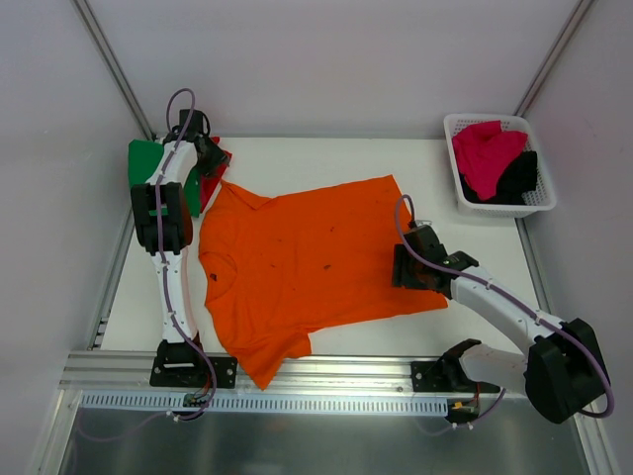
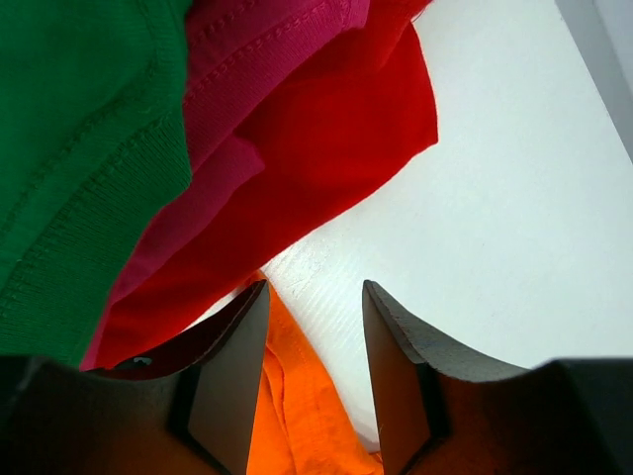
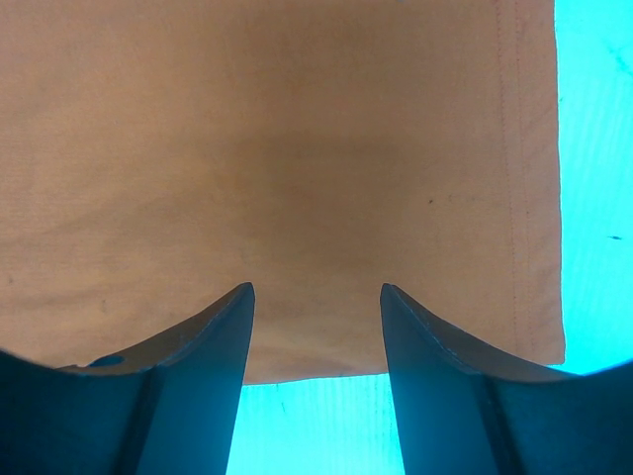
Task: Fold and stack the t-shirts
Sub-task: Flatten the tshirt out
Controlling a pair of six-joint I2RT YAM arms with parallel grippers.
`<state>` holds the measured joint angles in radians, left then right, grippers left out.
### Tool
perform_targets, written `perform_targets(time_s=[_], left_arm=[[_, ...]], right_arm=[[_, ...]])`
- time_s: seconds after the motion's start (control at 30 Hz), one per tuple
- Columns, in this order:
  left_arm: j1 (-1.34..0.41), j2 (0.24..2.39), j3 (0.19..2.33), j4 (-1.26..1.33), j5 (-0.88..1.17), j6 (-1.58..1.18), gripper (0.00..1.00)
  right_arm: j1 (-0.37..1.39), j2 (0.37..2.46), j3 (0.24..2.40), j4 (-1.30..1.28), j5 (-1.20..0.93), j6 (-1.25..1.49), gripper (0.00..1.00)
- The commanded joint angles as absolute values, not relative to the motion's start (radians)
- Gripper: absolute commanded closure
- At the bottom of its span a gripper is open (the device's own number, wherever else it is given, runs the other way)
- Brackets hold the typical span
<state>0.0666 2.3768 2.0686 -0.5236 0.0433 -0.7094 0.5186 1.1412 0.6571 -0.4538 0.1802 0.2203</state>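
A bright orange t-shirt lies spread flat on the white table. At its far-left sleeve my left gripper stands open; in the left wrist view the gripper has the orange sleeve lying loose between its jaws, unclamped. Just beyond it lie a green tee, a magenta-pink tee and a red tee, seen from above as a green and red pile. My right gripper hovers open over the orange shirt's right hem, its gripper holding nothing.
A white lattice basket stands at the far right corner with a magenta-pink tee and a black tee in it. An aluminium rail runs along the near table edge.
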Motion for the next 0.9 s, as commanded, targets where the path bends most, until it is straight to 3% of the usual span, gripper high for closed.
perform_targets(time_s=[0.0, 0.87], left_arm=[[0.071, 2.387, 2.102, -0.54, 0.048, -0.689, 0.58], [0.071, 2.324, 2.016, -0.569, -0.032, -0.703, 0.53]], right_arm=[[0.517, 1.15, 0.692, -0.469, 0.196, 0.219, 0.43], [0.515, 1.152, 0.676, -0.454, 0.193, 0.219, 0.43]])
